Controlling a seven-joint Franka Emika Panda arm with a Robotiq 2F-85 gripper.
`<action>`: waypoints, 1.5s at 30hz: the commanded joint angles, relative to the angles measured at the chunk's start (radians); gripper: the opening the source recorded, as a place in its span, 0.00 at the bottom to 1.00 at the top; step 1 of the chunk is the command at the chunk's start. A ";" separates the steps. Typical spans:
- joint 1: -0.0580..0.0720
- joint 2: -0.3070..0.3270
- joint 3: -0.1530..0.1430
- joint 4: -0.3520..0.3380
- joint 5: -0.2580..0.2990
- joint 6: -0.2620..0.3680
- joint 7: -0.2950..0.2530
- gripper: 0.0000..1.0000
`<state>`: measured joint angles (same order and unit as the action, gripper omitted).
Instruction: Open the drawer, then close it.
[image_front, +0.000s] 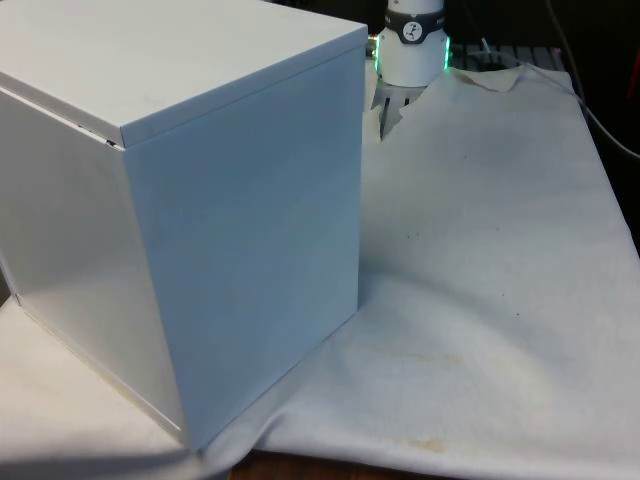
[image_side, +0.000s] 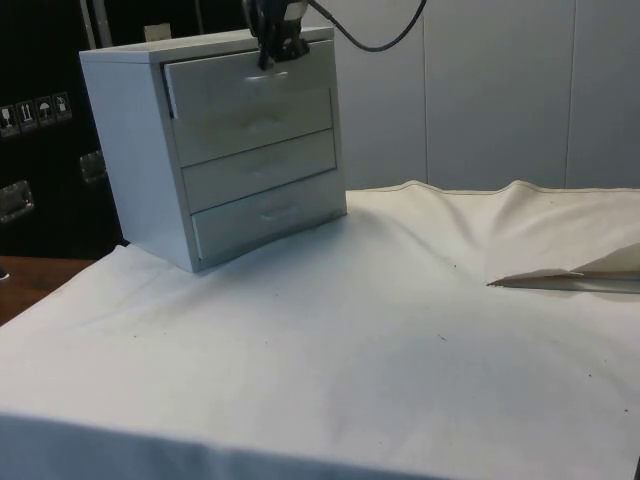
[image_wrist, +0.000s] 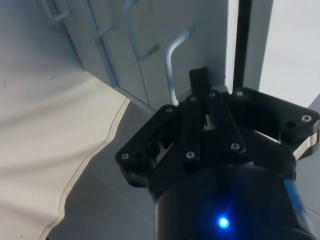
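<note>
Soft, even light — wrist view fairly bright, fingers (image_wrist: 200, 107) sharp.

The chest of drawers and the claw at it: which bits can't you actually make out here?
- Front view: the chest of drawers turns its plain back and side, hiding every drawer front.
- Front view: the gripper is wholly out of sight.
- Side view: the gripper at the top drawer is cut off by the upper edge; its hold on the handle is too small to judge.
- Wrist view: the handle runs behind the fingers.
</note>
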<state>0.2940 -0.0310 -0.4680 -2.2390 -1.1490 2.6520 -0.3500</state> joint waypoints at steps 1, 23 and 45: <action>-0.002 0.012 -0.001 0.020 -0.027 0.000 0.022 0.00; 0.000 0.074 -0.002 0.085 -0.022 -0.026 0.044 0.00; 0.010 0.012 0.015 0.020 0.000 -0.041 0.032 0.00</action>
<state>0.3040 -0.0190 -0.4530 -2.2190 -1.1490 2.6110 -0.3180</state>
